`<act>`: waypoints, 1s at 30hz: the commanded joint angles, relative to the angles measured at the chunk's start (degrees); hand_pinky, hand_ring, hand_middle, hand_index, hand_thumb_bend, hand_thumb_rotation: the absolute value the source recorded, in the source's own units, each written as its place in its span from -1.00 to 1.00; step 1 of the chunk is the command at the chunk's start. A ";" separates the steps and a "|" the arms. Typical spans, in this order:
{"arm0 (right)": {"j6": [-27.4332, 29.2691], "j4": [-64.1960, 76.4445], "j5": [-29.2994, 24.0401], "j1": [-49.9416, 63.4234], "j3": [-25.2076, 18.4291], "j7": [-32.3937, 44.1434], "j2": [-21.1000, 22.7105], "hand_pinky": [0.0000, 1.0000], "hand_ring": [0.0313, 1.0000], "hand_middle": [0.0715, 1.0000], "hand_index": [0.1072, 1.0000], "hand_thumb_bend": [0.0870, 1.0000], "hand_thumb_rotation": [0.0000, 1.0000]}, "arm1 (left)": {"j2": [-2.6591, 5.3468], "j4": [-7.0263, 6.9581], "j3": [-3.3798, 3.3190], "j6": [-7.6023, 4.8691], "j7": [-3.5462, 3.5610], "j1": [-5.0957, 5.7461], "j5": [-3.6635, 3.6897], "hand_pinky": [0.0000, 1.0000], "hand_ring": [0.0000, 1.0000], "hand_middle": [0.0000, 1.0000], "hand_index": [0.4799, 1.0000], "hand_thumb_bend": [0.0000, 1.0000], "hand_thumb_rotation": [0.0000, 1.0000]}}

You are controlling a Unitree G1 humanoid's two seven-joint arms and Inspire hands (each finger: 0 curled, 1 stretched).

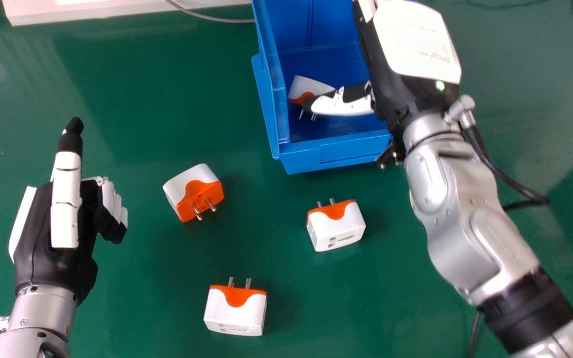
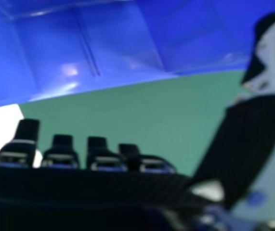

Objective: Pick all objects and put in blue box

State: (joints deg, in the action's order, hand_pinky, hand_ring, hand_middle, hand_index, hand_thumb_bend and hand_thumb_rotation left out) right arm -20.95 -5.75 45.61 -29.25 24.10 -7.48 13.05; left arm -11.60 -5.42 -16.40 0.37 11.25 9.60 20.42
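One adapter in the box, three left to collect

Most likely I am at the end of a drop. My right hand (image 1: pixel 416 44) is over the blue box (image 1: pixel 301 161), its thumb stretched out straight and the fingers set wide of it, with nothing held between them. The boxed adapter (image 1: pixel 311 85) lies on the floor near the left wall, its prongs towards the near wall. The thumb tip overlaps it from my camera; whether they touch, I can't tell.

Three white-and-orange adapters wait on the green counter. The first adapter (image 1: pixel 199 191) sits left of the box, prongs towards the counter's near edge. The second adapter (image 1: pixel 336 226) is just off the box's near wall, and the third adapter (image 1: pixel 237 313) is closest to the counter's near edge; both have prongs towards its far edge.

Next, I'd raise the hand straight up so the thumb doesn't drag the boxed piece, clear the near wall, then go for the second adapter, as it is the shortest trip. My left hand (image 1: pixel 62 223) is over the counter's left side, fingers curled in, holding nothing.
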 commanded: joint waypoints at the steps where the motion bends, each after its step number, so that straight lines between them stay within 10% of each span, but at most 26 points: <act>1: -0.97 5.20 1.58 2.11 -0.62 -0.03 -0.77 0.84 0.99 1.00 1.00 0.04 -0.24 | 0.29 -2.03 -0.94 0.59 0.22 -0.58 1.34 -1.00 -1.00 -1.00 1.00 0.36 1.00; 16: -1.14 21.05 5.99 21.61 2.32 -4.29 -6.42 0.86 0.98 1.00 1.00 0.08 -0.15 | 1.63 -0.62 -1.97 1.58 1.40 -2.46 4.57 -1.00 -1.00 -1.00 1.00 0.35 0.98; 30: 3.35 30.85 8.63 42.61 8.50 -7.01 -6.96 0.91 1.00 1.00 1.00 0.00 -0.12 | 1.61 -0.31 -2.07 0.93 0.79 -2.27 2.77 -1.00 -1.00 -1.00 1.00 0.33 0.99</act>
State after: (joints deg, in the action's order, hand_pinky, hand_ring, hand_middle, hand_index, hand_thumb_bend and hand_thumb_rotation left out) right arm -18.95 22.57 52.73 12.26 32.31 -12.91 6.65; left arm -9.87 -5.44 -17.83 2.11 12.08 7.45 23.52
